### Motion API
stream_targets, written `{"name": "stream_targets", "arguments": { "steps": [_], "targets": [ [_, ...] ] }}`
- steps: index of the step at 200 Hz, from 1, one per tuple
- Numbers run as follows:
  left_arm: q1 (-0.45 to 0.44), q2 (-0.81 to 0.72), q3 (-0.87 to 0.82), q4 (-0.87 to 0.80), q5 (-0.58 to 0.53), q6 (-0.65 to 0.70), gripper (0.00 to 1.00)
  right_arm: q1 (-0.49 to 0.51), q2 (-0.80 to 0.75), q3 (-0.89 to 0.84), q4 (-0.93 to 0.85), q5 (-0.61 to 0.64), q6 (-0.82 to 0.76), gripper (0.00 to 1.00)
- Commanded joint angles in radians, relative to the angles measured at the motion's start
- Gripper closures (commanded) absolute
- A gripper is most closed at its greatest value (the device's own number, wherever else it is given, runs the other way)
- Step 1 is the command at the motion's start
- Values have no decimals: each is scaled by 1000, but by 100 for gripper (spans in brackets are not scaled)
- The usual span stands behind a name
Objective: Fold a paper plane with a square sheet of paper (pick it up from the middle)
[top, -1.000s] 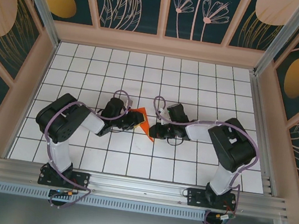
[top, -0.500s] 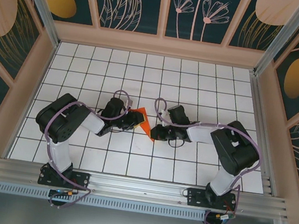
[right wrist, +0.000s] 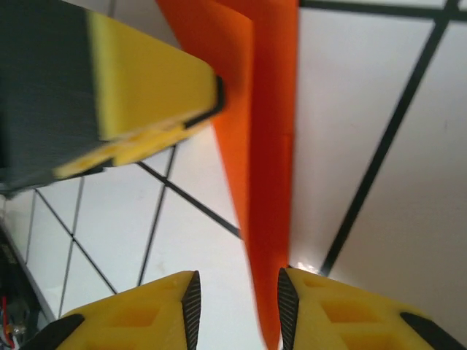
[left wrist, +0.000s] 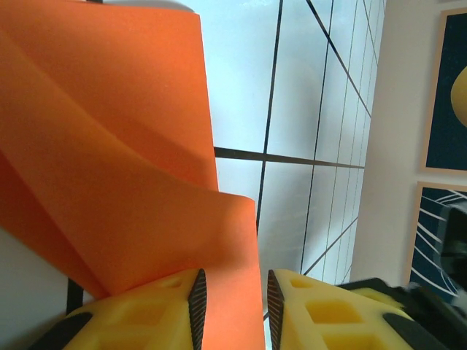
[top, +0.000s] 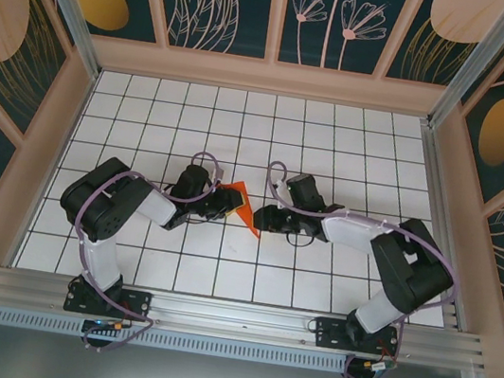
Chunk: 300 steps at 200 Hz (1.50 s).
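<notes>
Two robot arms meet at the middle of a white, black-gridded table (top: pixel 334 154). Between them is the paper (top: pixel 241 202): bright orange-red, plain, and partly folded into a narrow wedge that tapers to a point at its 5 o'clock end. Up close it shows soft curved layers and one sharp crease. The left gripper (left wrist: pixel 232 310), at the paper's 9 o'clock, is partly open over the paper, its yellow fingers apart. The right gripper (right wrist: pixel 236 310), at the paper's 4 o'clock, stands open. The paper's tip sits in its gap, close against one finger, with bare table showing beside the other. From the right wrist, the left gripper's finger covers the paper's 10 o'clock side. Dark floral wall panels (top: pixel 224 2) ring the table from 9 through 12 to 3 o'clock.
</notes>
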Motion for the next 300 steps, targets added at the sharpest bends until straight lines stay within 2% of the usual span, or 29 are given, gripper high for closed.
{"name": "stream_targets", "arguments": {
  "steps": [1, 10, 26, 59, 114, 174, 300],
  "targets": [
    [-2, 43, 3, -102, -69, 29, 69, 25, 15, 44, -60, 4, -2, 72],
    [-2, 42, 4, -105, -69, 29, 69, 35, 34, 62, -57, 1, 2, 80],
    [-2, 41, 6, -112, -70, 32, 69, 54, 74, 96, -46, 4, 6, 89],
    [-2, 43, 16, -134, -71, 38, 70, 61, 160, 165, -48, 25, 7, 97],
    [-2, 46, 35, -181, -78, 49, 73, 45, 242, 219, -72, 50, 19, 100],
    [-3, 61, 71, -257, -99, 75, 79, 42, 259, 192, -78, 40, 15, 100],
    [-3, 71, 133, -534, -276, 196, 100, 40, 255, 155, -124, 4, -30, 100]
  ]
}}
